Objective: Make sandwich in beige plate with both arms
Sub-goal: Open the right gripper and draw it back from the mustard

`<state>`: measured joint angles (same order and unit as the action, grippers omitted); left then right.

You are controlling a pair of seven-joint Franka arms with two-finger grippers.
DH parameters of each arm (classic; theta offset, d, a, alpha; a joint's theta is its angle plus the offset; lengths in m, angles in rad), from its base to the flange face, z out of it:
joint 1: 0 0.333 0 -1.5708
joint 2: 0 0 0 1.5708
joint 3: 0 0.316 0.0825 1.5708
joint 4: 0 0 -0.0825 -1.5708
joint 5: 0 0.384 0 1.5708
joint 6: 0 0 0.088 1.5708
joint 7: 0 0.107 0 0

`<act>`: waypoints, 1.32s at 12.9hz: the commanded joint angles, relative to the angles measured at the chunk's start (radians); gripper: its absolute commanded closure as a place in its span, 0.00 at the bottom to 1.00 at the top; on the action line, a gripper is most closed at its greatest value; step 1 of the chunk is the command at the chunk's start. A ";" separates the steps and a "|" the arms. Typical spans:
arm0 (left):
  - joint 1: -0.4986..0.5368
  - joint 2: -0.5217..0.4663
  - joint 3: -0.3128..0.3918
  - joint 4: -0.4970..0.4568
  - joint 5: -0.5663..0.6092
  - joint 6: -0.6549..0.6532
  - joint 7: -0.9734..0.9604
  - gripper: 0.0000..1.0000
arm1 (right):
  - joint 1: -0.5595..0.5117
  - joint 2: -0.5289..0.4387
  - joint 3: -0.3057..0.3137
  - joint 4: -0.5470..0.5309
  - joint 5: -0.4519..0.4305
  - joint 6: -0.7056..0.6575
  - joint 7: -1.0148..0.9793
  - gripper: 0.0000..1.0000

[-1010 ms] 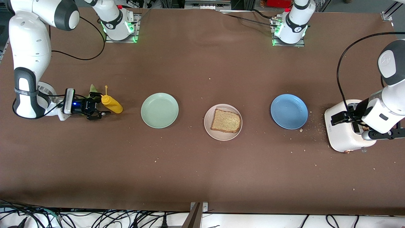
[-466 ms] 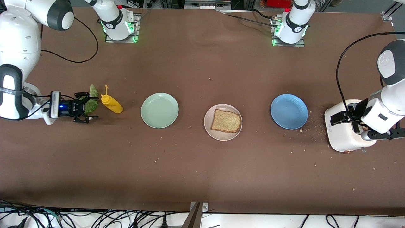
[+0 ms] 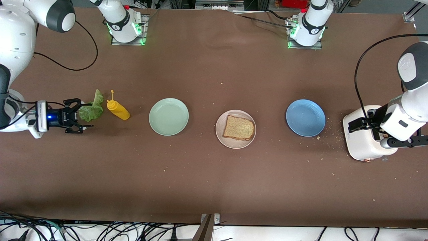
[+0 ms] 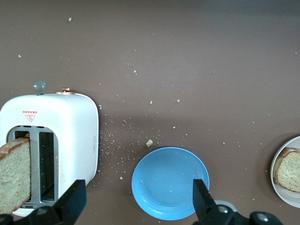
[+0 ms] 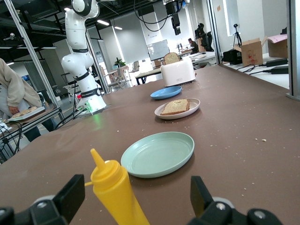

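The right gripper (image 3: pixel 79 115), fingers spread, is held well above the table near the lettuce leaf (image 3: pixel 91 108), not touching it. The yellow bottle (image 3: pixel 117 109) lies just beside the leaf. Past the mint-green plate (image 3: pixel 169 116), the beige plate (image 3: pixel 235 129) holds one bread slice (image 3: pixel 238 127). The left gripper (image 4: pixel 140 204) hangs open over the white toaster (image 3: pixel 364 134), where another slice (image 4: pixel 15 174) stands in a slot.

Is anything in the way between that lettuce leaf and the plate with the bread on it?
Yes. Between the lettuce leaf and the beige plate lie the yellow squeeze bottle, right beside the leaf, and then the mint-green plate.
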<state>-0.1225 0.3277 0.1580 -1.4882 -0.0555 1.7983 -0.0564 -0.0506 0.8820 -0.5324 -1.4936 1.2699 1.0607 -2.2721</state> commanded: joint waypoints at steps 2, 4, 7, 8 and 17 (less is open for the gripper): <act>-0.009 -0.004 0.002 0.002 0.037 -0.008 -0.019 0.00 | -0.005 -0.018 -0.006 0.093 -0.024 -0.051 0.141 0.00; -0.009 -0.004 0.003 0.002 0.037 -0.008 -0.019 0.00 | -0.005 -0.023 -0.006 0.125 -0.023 -0.059 0.199 0.00; -0.008 -0.004 0.002 0.003 0.037 -0.008 -0.019 0.00 | 0.005 -0.025 -0.001 0.203 -0.018 -0.059 0.313 0.00; -0.009 -0.004 0.003 0.003 0.037 -0.008 -0.019 0.00 | 0.005 -0.029 0.002 0.225 -0.015 -0.059 0.362 0.00; -0.009 -0.003 0.002 0.002 0.037 -0.008 -0.019 0.00 | 0.059 -0.097 -0.009 0.291 -0.014 -0.057 0.630 0.00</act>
<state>-0.1228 0.3278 0.1580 -1.4882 -0.0555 1.7983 -0.0567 -0.0264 0.7931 -0.5325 -1.2428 1.2681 1.0126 -1.7102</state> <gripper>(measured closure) 0.000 0.000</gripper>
